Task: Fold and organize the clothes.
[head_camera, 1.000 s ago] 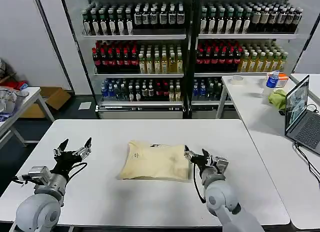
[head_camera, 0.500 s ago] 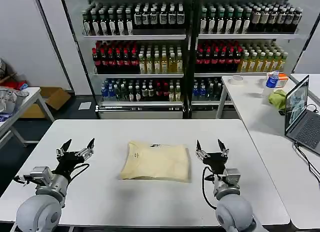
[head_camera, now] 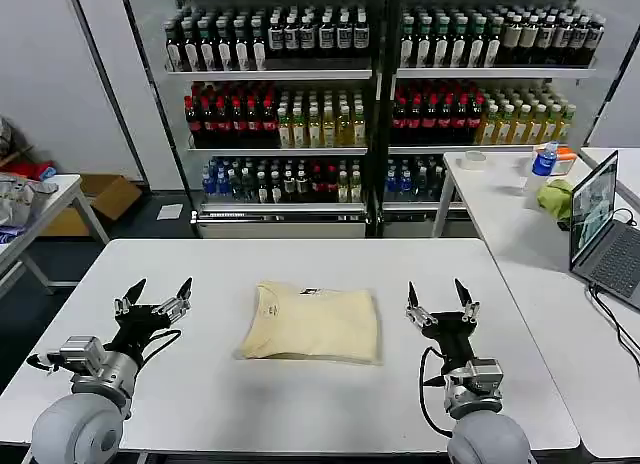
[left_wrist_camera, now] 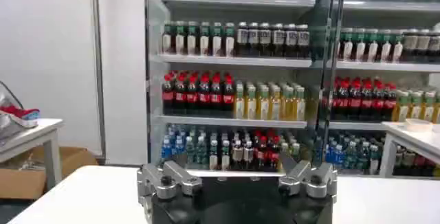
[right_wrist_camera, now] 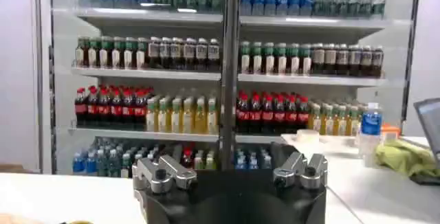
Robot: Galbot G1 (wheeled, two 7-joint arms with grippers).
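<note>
The clothes, a pale cream-yellow T-shirt [head_camera: 310, 322], lie folded into a flat rectangle in the middle of the white table [head_camera: 300, 404], a small dark label at the neck on the far edge. My left gripper [head_camera: 154, 296] stands open to the shirt's left, fingers pointing up and away, holding nothing. To the shirt's right my right gripper [head_camera: 439, 300] is open too, clear of the fabric. In the left wrist view the left gripper [left_wrist_camera: 237, 175] faces the shelves with its jaws spread. The right gripper [right_wrist_camera: 230, 170] does the same in the right wrist view.
Shelves of bottles [head_camera: 370, 94] stand behind the table. A second table at the right carries a laptop [head_camera: 600, 219], a green cloth [head_camera: 555, 197] and a blue-labelled bottle [head_camera: 544, 160]. At the left, another table [head_camera: 50, 199] holds fabric items, with a cardboard box [head_camera: 100, 199] on the floor.
My right gripper let go of the shirt's right edge, opened, and drew back to the right, turning its fingers upward. The left gripper barely moved.
</note>
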